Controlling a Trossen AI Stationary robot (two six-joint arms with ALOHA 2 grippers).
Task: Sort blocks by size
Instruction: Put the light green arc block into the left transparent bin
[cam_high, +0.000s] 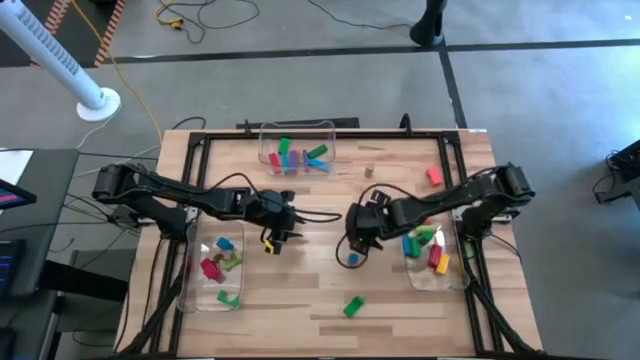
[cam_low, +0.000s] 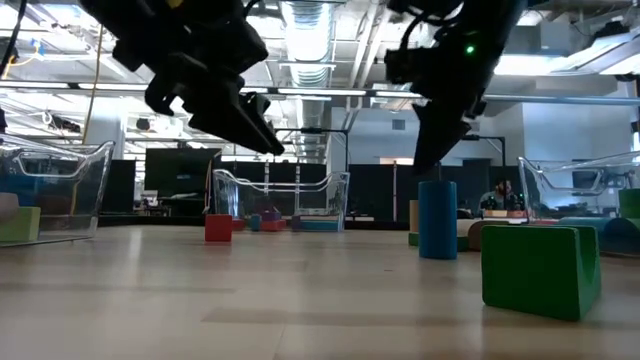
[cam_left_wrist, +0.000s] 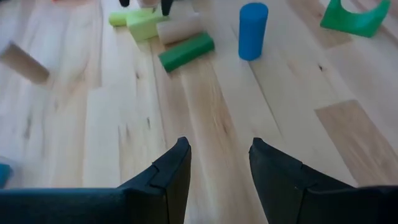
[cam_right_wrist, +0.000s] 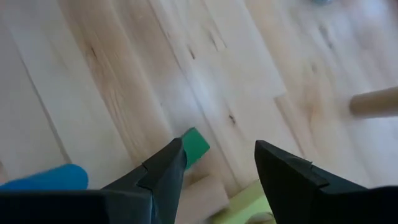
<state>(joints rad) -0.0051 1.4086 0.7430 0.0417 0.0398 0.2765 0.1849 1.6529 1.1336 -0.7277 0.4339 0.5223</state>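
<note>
- Most blocks are seen already binned.
- Left gripper (cam_left_wrist: 219, 167) is spread, empty; the blue cylinder (cam_left_wrist: 252, 30) stands ahead of it.
- Right gripper (cam_right_wrist: 217, 165), also spread and empty, hangs above that cylinder.
- The green block (cam_high: 353, 306), red block (cam_high: 433, 176) and tan block (cam_high: 369, 171) are left loose.

Even, bright overhead light in high view; soft short shadows under arms on the bench (cam_high: 320, 290). Low view backlit by ceiling strip lights (cam_low: 310, 30), arms near-silhouettes; green block (cam_low: 541, 270) up front soft. Wrist views w/ motion blur: tan block (cam_left_wrist: 23, 62) smeared, far edges out of focus. No strong glare.
</note>
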